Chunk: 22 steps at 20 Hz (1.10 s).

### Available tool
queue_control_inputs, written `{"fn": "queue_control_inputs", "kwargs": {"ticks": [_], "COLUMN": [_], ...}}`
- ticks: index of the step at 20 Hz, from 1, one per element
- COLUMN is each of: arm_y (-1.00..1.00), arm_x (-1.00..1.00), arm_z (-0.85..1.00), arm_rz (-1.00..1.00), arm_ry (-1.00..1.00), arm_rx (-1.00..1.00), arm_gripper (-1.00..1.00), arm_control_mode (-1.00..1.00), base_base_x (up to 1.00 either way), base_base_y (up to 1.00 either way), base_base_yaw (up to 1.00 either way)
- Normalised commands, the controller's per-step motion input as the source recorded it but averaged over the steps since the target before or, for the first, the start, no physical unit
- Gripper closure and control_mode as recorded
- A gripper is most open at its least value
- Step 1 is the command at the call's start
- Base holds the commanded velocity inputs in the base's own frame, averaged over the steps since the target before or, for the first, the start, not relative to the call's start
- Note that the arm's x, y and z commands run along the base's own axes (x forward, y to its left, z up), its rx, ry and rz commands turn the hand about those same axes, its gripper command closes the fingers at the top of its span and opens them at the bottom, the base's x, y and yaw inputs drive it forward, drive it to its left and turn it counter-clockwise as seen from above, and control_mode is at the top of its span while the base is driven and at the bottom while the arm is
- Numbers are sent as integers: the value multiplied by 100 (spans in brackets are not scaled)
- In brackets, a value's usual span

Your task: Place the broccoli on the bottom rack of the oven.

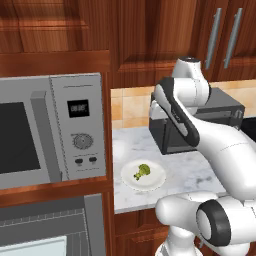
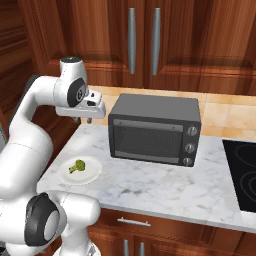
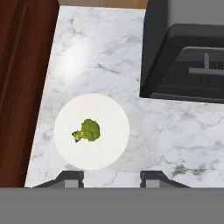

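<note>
Broccoli (image 3: 88, 131) lies near the middle of a white plate (image 3: 111, 113) on the marble table (image 3: 175, 131), untouched, its stalk pointing toward 9 o'clock in the hand view. In that view the plate sits at about 7 o'clock from centre, and a black toaster oven (image 3: 183, 57) stands at 2 o'clock, well apart from the plate. The claw (image 3: 111, 177) hovers above the table, its two tips (image 3: 70, 177) spread wide with nothing between them; the plate's near rim lies just beyond the tips.

From the left base view the broccoli (image 1: 142, 171) and plate (image 1: 155, 182) are at about 5 o'clock, near the table's front edge, with the toaster oven (image 1: 220, 107) behind the arm at 2 o'clock. A steel microwave (image 1: 60, 130) with display and dial fills 9 o'clock, and the oven (image 1: 50, 225) sits below it at 7 o'clock, its ribbed grey inside showing.

From the right base view the broccoli (image 2: 77, 166) rests on the plate (image 2: 92, 172) at 8 o'clock, the claw (image 2: 89, 120) raised above and beyond it at 10 o'clock, beside the toaster oven (image 2: 155, 127). A black cooktop (image 2: 242, 175) lies at 3 o'clock.
</note>
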Motion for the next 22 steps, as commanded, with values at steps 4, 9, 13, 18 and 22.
{"fn": "queue_control_inputs", "kwargs": {"ticks": [4,9,13,18,22], "arm_y": [29,50,9,0,0], "arm_x": [-4,-25,0,0,19], "arm_z": [-34,-77,-89,-73,-49], "arm_rz": [-5,-17,-9,-2,0], "arm_ry": [-3,-5,0,4,5], "arm_rx": [6,10,1,0,0], "arm_gripper": [-100,-100,-100,-100,-100], "arm_control_mode": [-100,-100,-100,-100,-100], "base_base_x": [0,0,0,0,0], "base_base_y": [0,0,0,0,0], "base_base_yaw": [0,0,0,0,0]}}
